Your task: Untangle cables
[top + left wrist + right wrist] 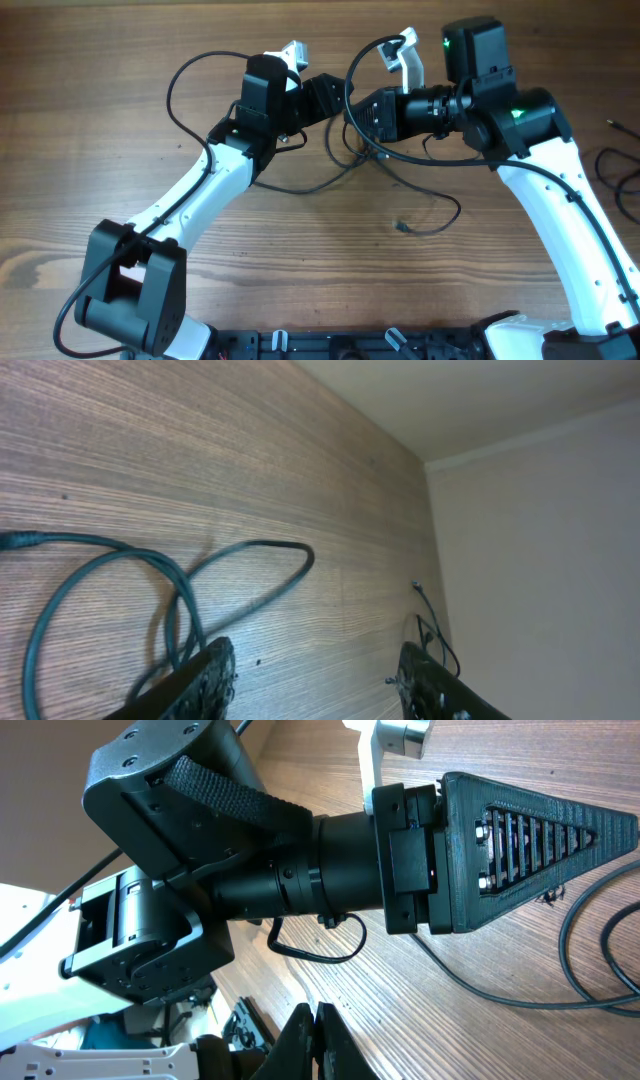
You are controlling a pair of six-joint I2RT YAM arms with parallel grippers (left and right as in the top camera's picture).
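I see my left gripper [316, 652] spread wide, nothing between its fingers. My right gripper [315, 1020] is pressed together. The cable [270, 544] lies looped on the table [90, 130], middle toward the far edge, beneath both grippers.

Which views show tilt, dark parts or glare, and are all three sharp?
Overhead: even light, sharp, no glare on the wooden table. Left wrist: strongly tilted; the black cable is sharp, the open left hand is dark at the bottom edge. Right wrist: the left arm fills the frame, sharp; the right hand is dark.
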